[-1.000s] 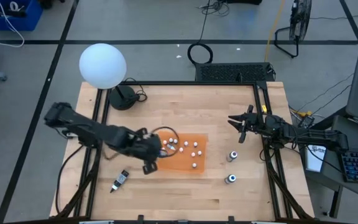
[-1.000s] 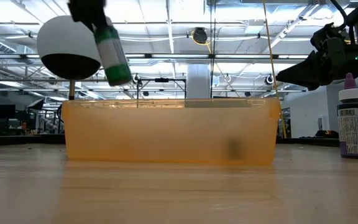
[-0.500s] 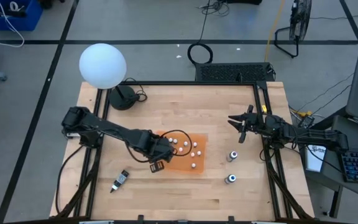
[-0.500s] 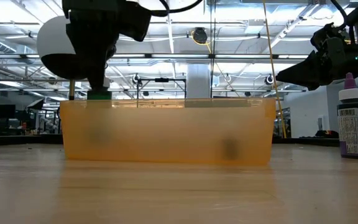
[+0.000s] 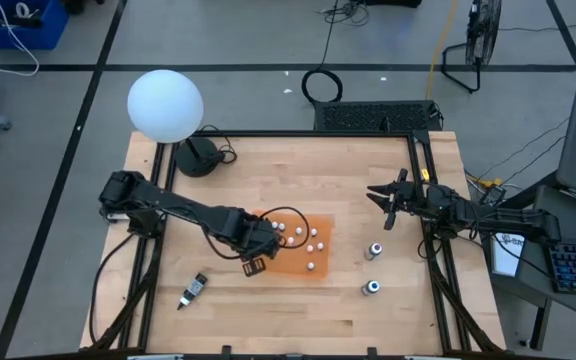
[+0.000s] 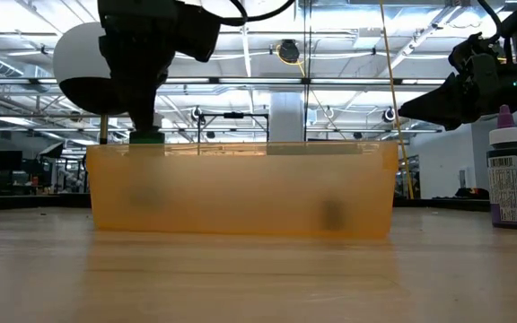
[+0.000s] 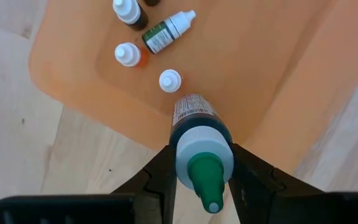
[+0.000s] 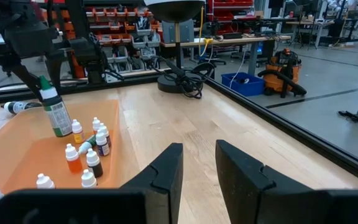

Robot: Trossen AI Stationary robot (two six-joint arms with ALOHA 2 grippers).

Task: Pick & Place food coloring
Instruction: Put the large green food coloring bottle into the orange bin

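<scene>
My left gripper (image 5: 253, 255) is shut on a dark green food coloring bottle (image 7: 194, 118) with a white cap and a green tip. It holds the bottle over the near left corner of the orange tray (image 5: 323, 222). The right wrist view shows this bottle (image 8: 56, 115) upright inside the tray. Several tiny white-topped bottles (image 5: 298, 235) stand or lie on the tray floor (image 7: 241, 56). My right gripper (image 5: 383, 205) waits open, raised to the right of the tray, and touches nothing. My left gripper pinches the bottle between its two fingers at the white cap (image 7: 225, 155), one finger on each side. The fingers come from above, pointing down. The bottle stays upright below them with its base (image 8: 61, 132) low inside the tray; I cannot tell whether it rests on the floor.
Two larger bottles (image 5: 374, 250) (image 5: 371, 288) stand on the bare wood right of the tray, and one shows purple-topped in the low view (image 6: 512, 175). Another bottle (image 5: 193, 290) lies near the table's near left. A white globe lamp (image 5: 165, 105) stands at the far left corner.
My left gripper held the bottle, tilted and high, over the tray. It then lowered the bottle into the near left corner and brought it upright. Over the last half second it has kept still.
</scene>
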